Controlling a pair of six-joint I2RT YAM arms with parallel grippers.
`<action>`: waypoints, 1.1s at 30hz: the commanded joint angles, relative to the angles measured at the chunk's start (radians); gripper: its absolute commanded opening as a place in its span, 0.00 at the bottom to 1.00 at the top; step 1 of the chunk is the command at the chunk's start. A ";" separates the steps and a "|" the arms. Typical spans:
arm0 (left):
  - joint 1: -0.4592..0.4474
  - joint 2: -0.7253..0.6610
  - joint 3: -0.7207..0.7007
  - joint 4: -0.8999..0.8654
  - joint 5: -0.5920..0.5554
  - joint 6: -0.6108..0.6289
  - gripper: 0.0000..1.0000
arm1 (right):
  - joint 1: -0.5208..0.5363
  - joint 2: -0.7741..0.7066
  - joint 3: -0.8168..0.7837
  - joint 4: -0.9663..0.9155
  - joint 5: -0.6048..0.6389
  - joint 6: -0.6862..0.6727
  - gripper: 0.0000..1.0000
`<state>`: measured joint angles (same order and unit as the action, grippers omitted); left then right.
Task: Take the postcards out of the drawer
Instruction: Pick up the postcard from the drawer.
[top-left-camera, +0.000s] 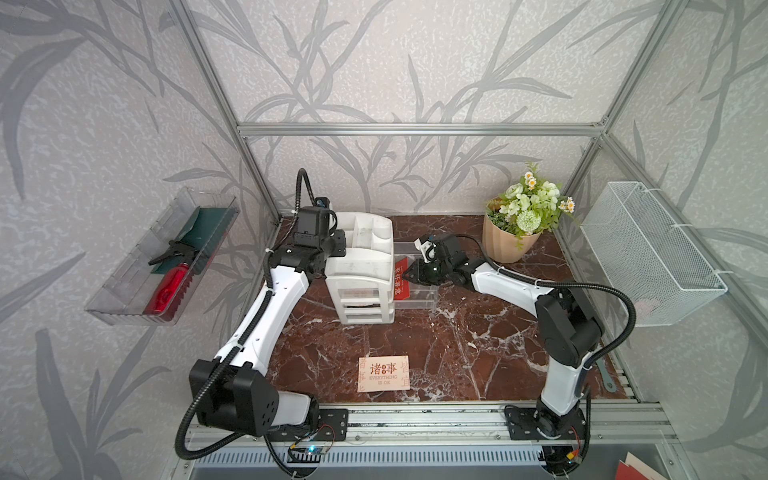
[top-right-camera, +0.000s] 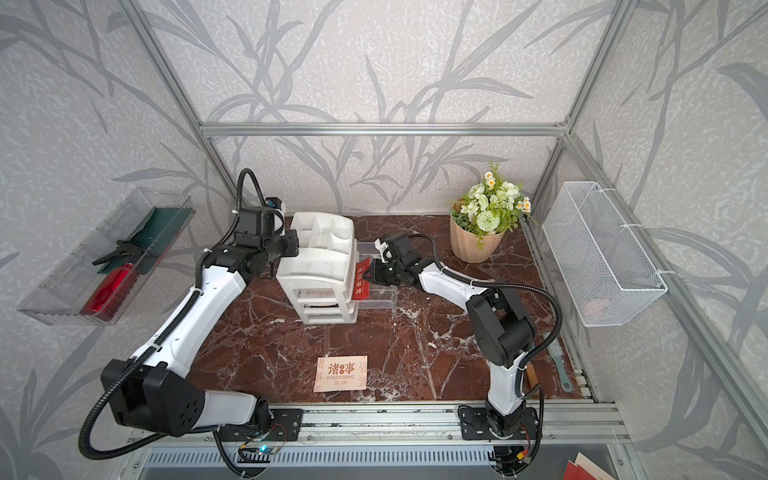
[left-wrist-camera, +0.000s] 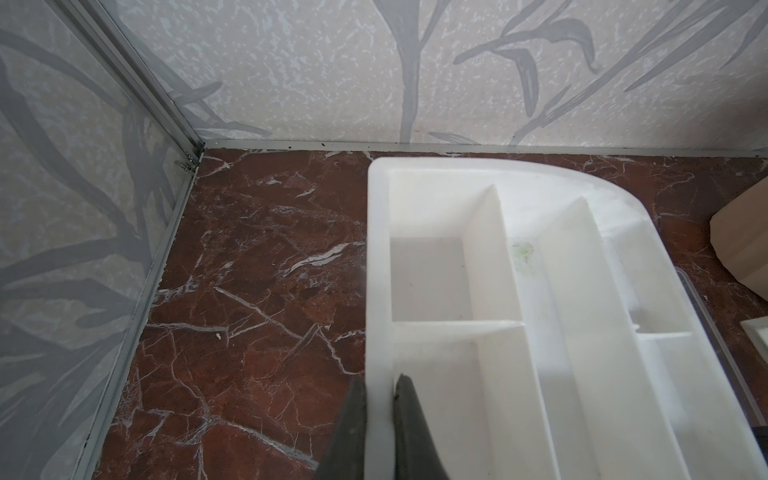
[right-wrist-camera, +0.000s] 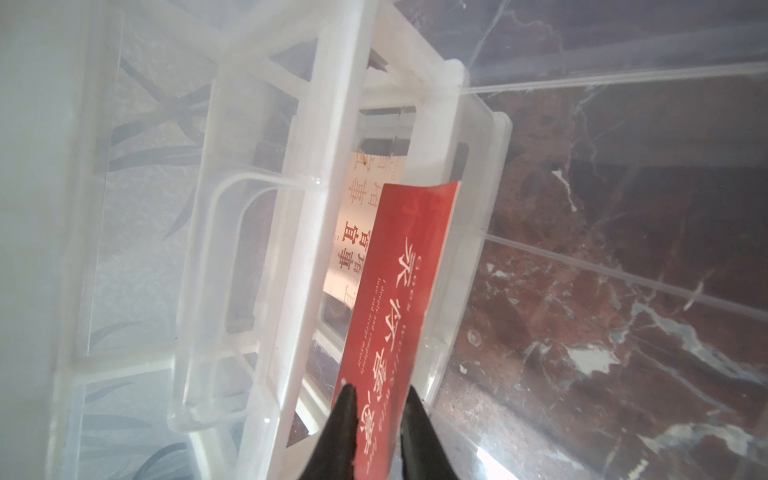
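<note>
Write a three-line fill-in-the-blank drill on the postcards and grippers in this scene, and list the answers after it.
1. The postcard standing between the jaws of the right gripper is ___ in colour.
2. The left gripper clamps a wall of the organizer, which is ___ in colour.
3. The peach postcard lying on the table reads EVERYTHING IS ___.

Missing words: red; white; OK

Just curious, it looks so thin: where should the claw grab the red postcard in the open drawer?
The red postcard tilts up out of the clear drawer, so it is probably best to pinch its raised near edge across both faces, coming from the pulled-out end, away from the white organizer.
</note>
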<state>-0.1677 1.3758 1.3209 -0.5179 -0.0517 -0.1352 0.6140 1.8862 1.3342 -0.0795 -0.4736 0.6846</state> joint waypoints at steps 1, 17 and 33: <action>0.004 0.007 -0.032 -0.064 0.031 -0.012 0.08 | -0.001 0.030 0.039 -0.003 -0.018 -0.007 0.20; 0.007 -0.023 0.001 -0.028 0.090 -0.017 0.20 | 0.005 0.059 0.084 -0.028 -0.011 -0.022 0.06; 0.010 -0.072 0.055 -0.050 0.055 -0.008 0.35 | -0.050 -0.033 0.144 -0.159 0.021 -0.145 0.03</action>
<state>-0.1570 1.3376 1.3243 -0.5438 0.0193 -0.1509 0.5789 1.9224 1.4422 -0.1886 -0.4603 0.5926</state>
